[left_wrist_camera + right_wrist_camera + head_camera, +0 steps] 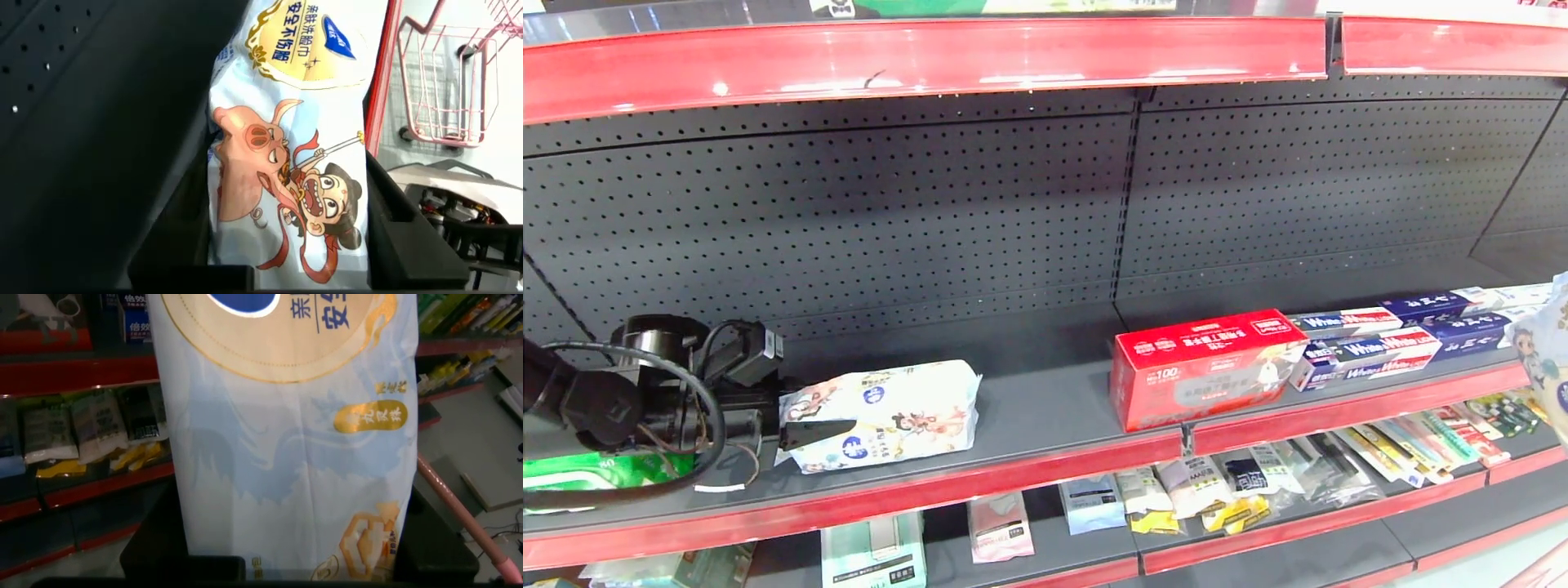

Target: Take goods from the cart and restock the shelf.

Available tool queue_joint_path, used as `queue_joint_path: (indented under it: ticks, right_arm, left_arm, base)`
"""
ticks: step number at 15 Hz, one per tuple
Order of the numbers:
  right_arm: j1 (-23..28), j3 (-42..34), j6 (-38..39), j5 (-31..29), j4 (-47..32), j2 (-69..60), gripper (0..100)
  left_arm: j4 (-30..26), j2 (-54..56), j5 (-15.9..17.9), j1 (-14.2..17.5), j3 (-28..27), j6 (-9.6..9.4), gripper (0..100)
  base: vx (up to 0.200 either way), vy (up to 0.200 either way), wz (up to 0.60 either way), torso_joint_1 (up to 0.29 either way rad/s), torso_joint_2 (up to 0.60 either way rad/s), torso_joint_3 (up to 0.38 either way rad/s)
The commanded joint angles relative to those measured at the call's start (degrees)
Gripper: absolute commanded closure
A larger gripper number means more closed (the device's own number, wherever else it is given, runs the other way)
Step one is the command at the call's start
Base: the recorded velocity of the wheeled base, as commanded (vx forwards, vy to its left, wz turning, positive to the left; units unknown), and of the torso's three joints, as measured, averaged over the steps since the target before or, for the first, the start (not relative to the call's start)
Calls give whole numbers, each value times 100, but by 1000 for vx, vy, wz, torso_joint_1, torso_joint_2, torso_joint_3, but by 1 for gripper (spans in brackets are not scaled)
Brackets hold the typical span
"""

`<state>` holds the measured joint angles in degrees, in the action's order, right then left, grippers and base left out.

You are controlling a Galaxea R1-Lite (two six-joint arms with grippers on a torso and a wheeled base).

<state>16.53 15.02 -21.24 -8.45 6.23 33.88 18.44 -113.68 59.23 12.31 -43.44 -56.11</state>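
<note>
Closest to the head camera, at its right edge: right soft pack point(1543, 359), pale with cartoon print, held short of the shelf point(1045, 400). From the right wrist camera, the grip itself: right gripper point(294, 559) clamped on that pack, jaws spread no wider than the pack, dark at each side. Beyond the pack from that wrist, a pink bar point(466, 514) slanting over the floor, plus red-edged lower shelves.

Next out, below the shelf's red front rail point(931, 490): small packets point(1192, 486) in a row on the lower board.

On the shelf board itself, toward its left end: left soft pack point(890, 408), same print, lying lengthwise. Around its left end, left gripper point(829, 420), jaws closed on the pack, one of its fingers point(817, 433) black across the front face in the head view. From the left wrist camera, both pressing the pack's sides, and behind the pack the pink wire cart point(453, 82) on the floor.

Under the left arm, a green pack point(596, 474) at the board's left end. Well apart to the right, a red box point(1201, 371) at the front edge, with toothpaste boxes point(1372, 351) just beside it, running on rightward.

Farthest back, dark pegboard panel point(931, 204) under another red rail.
</note>
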Motion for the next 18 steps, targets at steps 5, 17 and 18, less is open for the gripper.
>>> queue_joint_path:
  ticks: [5,17,18]
  right_arm:
    - [-1,-8,-3,1,1,-22,100]
    - [-1,1,-3,10,1,5,100]
    - [-1,1,-3,10,1,-4,100]
  left_arm:
    - [19,91,-158,-10,230,-22,100]
    - [28,294,-395,8,547,-102,100]
    - [28,276,-421,8,547,-102,100]
  base:
    - [0,0,0,0,0,0]
    - [0,0,0,0,0,0]
    - [0,0,0,0,0,0]
